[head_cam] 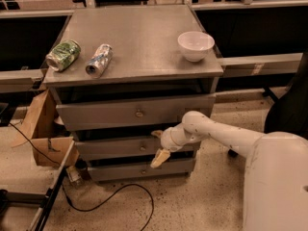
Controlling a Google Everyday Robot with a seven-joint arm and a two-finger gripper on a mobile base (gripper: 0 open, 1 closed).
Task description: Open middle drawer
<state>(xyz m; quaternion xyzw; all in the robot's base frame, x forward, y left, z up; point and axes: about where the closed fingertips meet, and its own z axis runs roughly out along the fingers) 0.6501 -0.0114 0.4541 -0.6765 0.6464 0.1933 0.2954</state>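
Observation:
The middle drawer [106, 148] is the grey front of medium height in the grey cabinet, between a taller front above and a shorter one below. Its small round brass knob [142, 148] shows near the centre. The drawer front sits nearly flush with the cabinet. My gripper [157, 147] is on the end of the white arm, just right of the knob and level with it. It is open, with one tan finger [156, 134] above and the other below. Whether a finger touches the knob I cannot tell.
On the cabinet top [144, 52] lie a green can [63, 55], a silver can [98, 59] and a white bowl [195, 45]. The top drawer [96, 115] and bottom drawer [115, 171] frame the middle one. A cardboard box [45, 138] and a black cable [120, 196] are on the floor at left.

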